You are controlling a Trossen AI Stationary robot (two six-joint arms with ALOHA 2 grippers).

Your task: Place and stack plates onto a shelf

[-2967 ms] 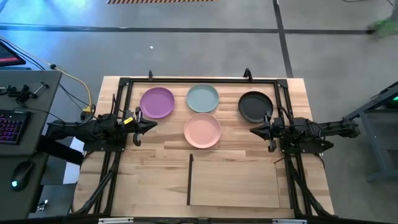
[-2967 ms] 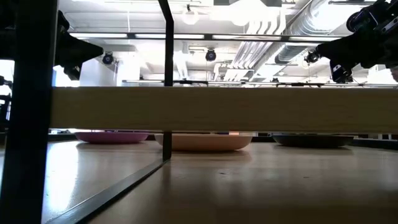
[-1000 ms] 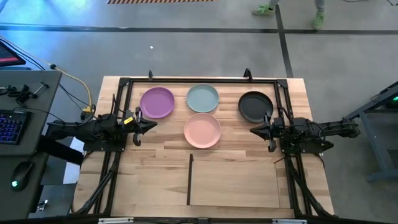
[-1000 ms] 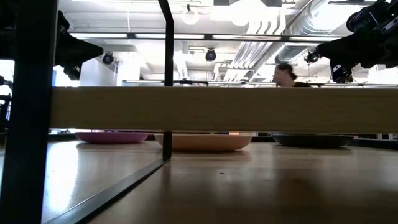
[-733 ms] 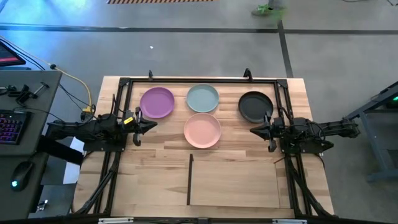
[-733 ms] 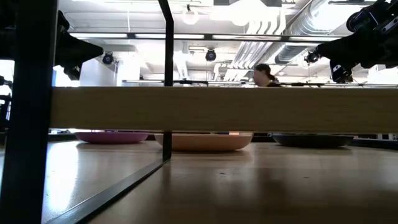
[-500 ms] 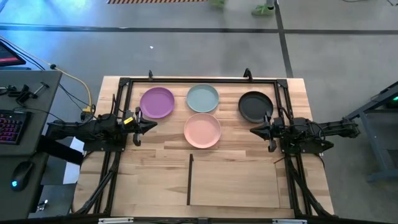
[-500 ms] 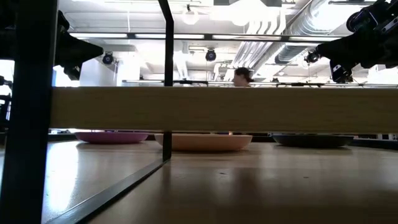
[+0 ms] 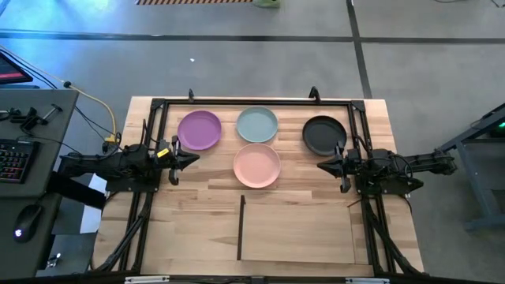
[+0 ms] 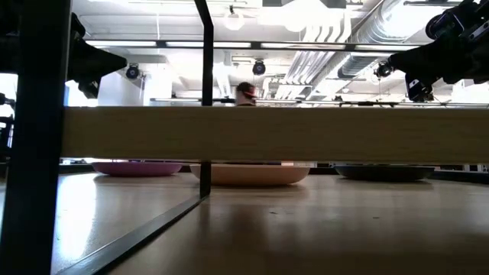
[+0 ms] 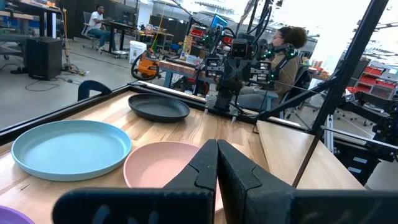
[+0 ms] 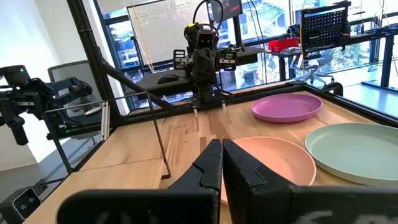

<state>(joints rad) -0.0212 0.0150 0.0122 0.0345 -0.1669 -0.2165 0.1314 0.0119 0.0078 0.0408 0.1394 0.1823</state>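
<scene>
Four plates lie on the counter (image 9: 197,213): one purple plate (image 9: 199,130), one pale blue-green plate (image 9: 257,124), one pink plate (image 9: 256,166) and one black plate (image 9: 323,135). One shelf (image 9: 296,229). Two grippers: the left gripper (image 9: 188,158) and the right gripper (image 9: 324,166), the plates between them.

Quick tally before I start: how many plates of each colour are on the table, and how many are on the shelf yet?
Purple plate: 1
Blue-green plate: 1
Pink plate: 1
Black plate: 1
Total: 4 plates, all lying on the tabletop.
On the shelf: 0
</scene>
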